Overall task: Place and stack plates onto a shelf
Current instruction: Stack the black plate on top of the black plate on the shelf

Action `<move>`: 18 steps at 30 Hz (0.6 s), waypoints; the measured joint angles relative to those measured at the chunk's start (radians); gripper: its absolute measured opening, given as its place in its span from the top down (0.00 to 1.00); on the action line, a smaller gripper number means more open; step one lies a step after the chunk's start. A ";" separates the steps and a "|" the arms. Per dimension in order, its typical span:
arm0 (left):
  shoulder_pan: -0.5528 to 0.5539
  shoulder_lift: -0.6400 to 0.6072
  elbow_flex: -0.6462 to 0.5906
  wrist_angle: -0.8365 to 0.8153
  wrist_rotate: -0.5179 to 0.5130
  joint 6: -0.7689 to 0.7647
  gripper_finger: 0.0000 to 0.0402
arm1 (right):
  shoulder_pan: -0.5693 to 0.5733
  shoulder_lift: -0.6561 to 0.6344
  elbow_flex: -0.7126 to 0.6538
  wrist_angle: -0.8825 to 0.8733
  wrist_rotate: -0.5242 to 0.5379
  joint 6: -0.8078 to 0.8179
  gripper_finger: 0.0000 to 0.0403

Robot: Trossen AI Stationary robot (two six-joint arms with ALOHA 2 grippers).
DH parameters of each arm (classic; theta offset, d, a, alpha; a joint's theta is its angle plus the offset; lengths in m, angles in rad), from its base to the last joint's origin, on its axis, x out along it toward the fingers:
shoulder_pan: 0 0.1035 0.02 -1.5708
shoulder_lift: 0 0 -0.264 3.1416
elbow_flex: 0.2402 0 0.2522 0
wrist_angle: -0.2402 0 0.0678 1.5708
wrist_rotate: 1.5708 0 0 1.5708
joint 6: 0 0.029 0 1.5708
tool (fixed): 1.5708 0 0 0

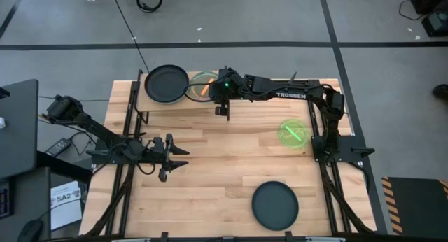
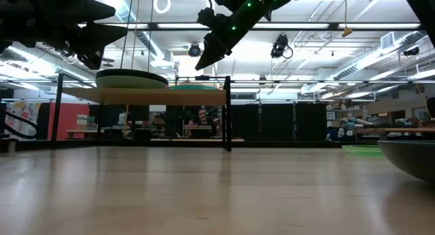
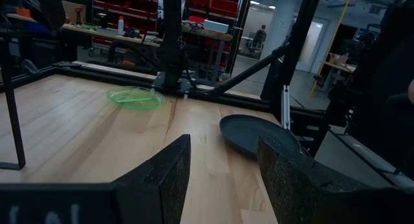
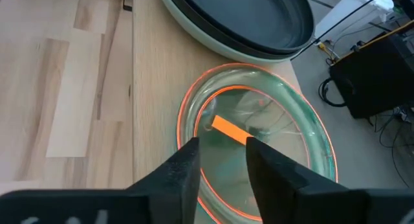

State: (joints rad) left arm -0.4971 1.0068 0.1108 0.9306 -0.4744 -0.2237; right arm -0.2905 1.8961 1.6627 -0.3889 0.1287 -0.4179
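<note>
The shelf (image 1: 182, 105) stands at the table's far left. On its left half a black plate (image 1: 166, 83) lies in a pale mint green plate (image 4: 213, 46). Beside them a stack of translucent plates (image 4: 278, 114), orange-rimmed and greenish, rests flat on the board. My right gripper (image 4: 223, 153) hangs open just above that stack's near rim, slanting down, and the low view shows a gap below its fingers (image 2: 202, 62). My left gripper (image 1: 183, 156) waits open over the table's left part, level, with nothing between its fingers (image 3: 174, 166).
A bright green translucent plate (image 1: 292, 133) lies on the table toward the right. A black plate (image 1: 274, 204) lies near the front edge. The shelf's thin black legs (image 2: 228, 113) stand on the tabletop. A person sits in the room beyond the table.
</note>
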 joint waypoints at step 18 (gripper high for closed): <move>0.000 0.000 0.000 0.000 0.000 0.000 0.54 | 0.061 0.000 0.000 0.072 0.000 0.005 0.57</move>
State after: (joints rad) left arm -0.4971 1.0069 0.1108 0.9306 -0.4744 -0.2239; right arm -0.2293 1.8961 1.6627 -0.3167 0.1291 -0.4125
